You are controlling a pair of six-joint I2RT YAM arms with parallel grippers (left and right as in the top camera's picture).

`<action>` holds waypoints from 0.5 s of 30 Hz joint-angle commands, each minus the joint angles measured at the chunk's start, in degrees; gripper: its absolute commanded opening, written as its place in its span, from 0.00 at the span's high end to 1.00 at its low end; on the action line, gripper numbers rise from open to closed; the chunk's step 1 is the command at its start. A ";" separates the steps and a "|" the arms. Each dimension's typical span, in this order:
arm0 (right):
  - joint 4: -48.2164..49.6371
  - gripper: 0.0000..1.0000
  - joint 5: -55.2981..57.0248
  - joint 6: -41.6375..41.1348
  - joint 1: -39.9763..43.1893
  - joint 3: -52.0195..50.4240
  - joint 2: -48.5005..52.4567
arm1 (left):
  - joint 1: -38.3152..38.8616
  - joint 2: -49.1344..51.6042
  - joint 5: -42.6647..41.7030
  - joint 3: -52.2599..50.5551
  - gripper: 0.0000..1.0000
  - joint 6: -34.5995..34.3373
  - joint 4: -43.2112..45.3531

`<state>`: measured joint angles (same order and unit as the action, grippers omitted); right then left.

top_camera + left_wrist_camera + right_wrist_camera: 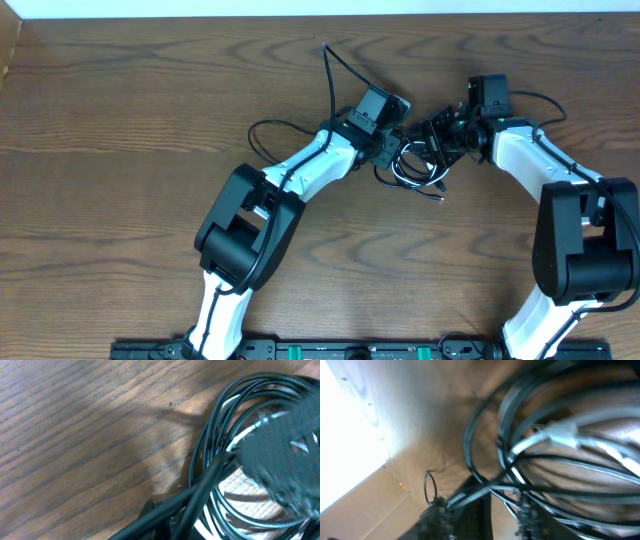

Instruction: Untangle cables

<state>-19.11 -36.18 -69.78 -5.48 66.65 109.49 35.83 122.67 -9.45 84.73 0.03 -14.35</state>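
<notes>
The cables lie as one tangled coil on the tabletop, a little right of centre in the overhead view, hemmed in by my two sets of jaws. The coil is roughly round, with no clear long axis. The long black cord toward 11 o'clock is my left arm's own cable, which bends back near the far edge, and a short loose end of the coil points toward 5 o'clock. A white cord threads through the black loops.

My left jaws reach the coil from 9 o'clock at the end of my left arm and are closed together. I cannot tell whether strands are pinched in them: my left wrist view shows only black cords running off its lower edge.

My right jaws come in from 3 o'clock on my right arm. Their fingers stand apart with black strands crossing the gap, and I cannot tell whether anything is gripped.

A thin black loop lies beside my left arm at 9 o'clock of the coil; I cannot tell whether it joins the tangle. In my left wrist view a dark blurred shape covers the coil's right part. My right wrist view is smeared, with glare at its upper left
</notes>
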 commanded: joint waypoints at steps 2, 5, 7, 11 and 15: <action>-3.19 0.64 0.09 -1.14 0.07 -0.35 0.31 | -0.04 -2.14 1.36 -0.13 0.92 0.37 -0.83; -3.19 0.64 3.96 -3.74 -0.61 -0.35 0.31 | 0.15 -2.14 1.33 -0.13 0.93 0.37 -1.01; -3.04 0.64 6.08 -5.60 -1.44 -0.35 0.31 | 0.42 -2.14 1.36 -0.13 0.93 0.39 -1.20; -0.59 0.60 10.29 -10.08 -3.82 -0.35 0.31 | 1.18 -2.14 1.38 -0.13 0.93 0.39 -1.95; 3.17 0.60 12.02 -11.45 -5.79 -0.35 0.31 | 1.16 -2.14 1.40 -0.13 0.93 0.44 -2.16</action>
<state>-17.63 -27.53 -77.91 -9.37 66.57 109.49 36.69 122.50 -8.64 84.73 0.03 -16.21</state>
